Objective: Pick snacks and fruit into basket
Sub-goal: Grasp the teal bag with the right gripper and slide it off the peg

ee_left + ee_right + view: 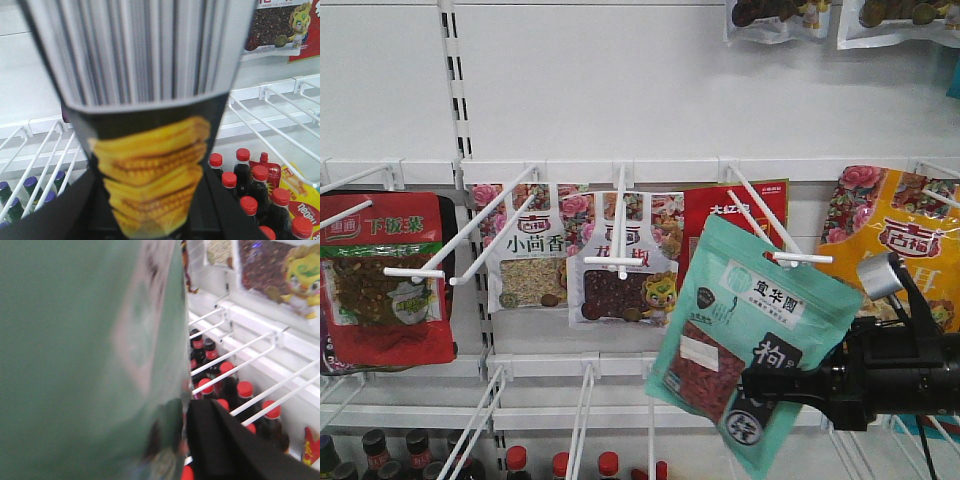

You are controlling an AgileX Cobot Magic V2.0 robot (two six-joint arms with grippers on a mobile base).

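1. Where the black right gripper reaches in from the right, we see it clamped on the right side edge of the teal snack pouch.
2. That pouch hangs tilted, its top beside a white peg.
3. Our left gripper grips a striped black-and-yellow pack, with red-capped bottles below.

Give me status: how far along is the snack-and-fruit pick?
Done: nothing provable; no basket or fruit in view. In hand: right gripper clamps the teal bag at its right side edge, its top by a peg tip; left gripper holds a striped black bag. Left: get both into the basket, then fruit.
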